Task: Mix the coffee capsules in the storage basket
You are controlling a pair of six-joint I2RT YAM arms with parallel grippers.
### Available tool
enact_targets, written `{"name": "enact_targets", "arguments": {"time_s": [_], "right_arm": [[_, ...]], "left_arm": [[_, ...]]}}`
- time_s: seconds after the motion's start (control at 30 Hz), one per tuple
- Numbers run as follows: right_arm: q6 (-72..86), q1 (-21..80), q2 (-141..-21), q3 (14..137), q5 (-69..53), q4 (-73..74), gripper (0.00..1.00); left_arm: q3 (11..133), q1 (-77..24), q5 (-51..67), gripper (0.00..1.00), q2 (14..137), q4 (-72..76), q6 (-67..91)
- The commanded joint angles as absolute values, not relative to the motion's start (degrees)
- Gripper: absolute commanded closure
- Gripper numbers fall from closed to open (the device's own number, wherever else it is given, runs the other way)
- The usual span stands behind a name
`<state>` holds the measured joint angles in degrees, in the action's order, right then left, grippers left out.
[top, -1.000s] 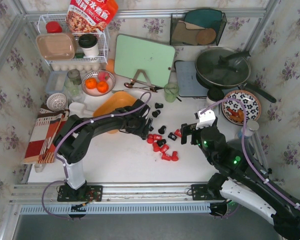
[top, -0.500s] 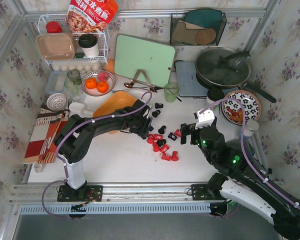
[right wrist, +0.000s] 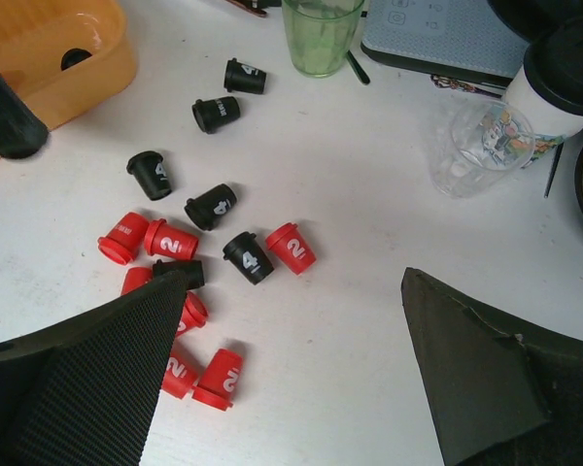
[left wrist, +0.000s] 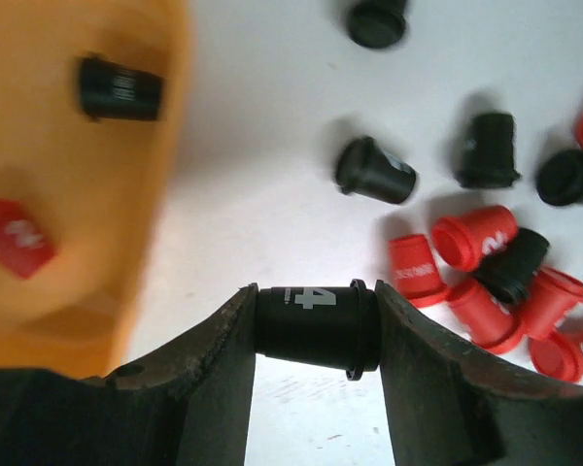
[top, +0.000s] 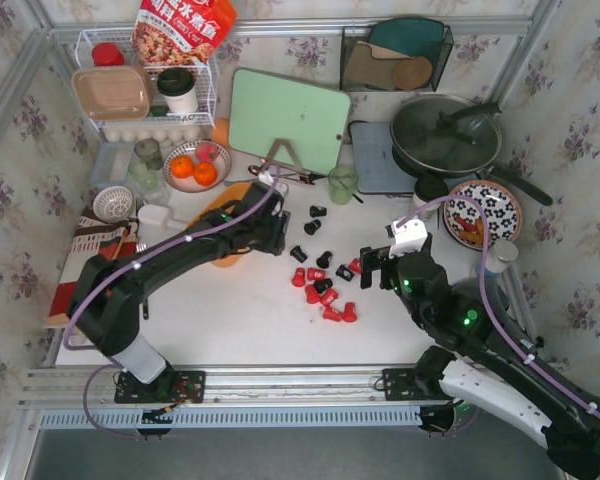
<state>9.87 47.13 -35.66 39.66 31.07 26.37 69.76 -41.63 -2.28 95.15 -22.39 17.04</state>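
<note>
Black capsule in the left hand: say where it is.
Left wrist view, bottom centre: the capsule is clamped in the left hand, just right of the basket, with loose capsules to its upper right.

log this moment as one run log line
left jaws: shut on black capsule, near storage basket | right jaws: open, empty | capsules loose on table

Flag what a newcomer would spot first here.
First, the scatter of red and black coffee capsules mid-table, just ahead of the right jaws, which stand wide open. Then the left jaws, clamped on a black capsule lying sideways, right beside the orange storage basket, where the left wrist view shows one red and one black capsule inside.
</note>
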Motion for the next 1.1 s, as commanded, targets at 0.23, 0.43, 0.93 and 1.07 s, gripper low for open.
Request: {"name": "enact_targets", "arguments": {"time_s": [0.23,0.43,0.93,1.07], "right_arm": [[9.4,47.2,-36.3,39.9,30.6,24.0,0.0],[9.5,47.2,-39.3,40.4,30.7,24.1,0.0],[15.7,47.2,-48.8,42.2,25.8,25.6,0.0],[18.4,47.3,-51.6,41.3,24.7,25.2,0.0]], "left_arm": [[67.7,-26.0,-13.4,0.48,88.8,-27.5,15.8],[65.1,-21.2,-8.4,0.43,91.5,-26.2,17.7],[53.1,-21.5,-4.7,0.01,76.2,-18.7,23.1],[52.5,-23.4,-2.1,0.01,72.3,-23.0,24.6]]}}
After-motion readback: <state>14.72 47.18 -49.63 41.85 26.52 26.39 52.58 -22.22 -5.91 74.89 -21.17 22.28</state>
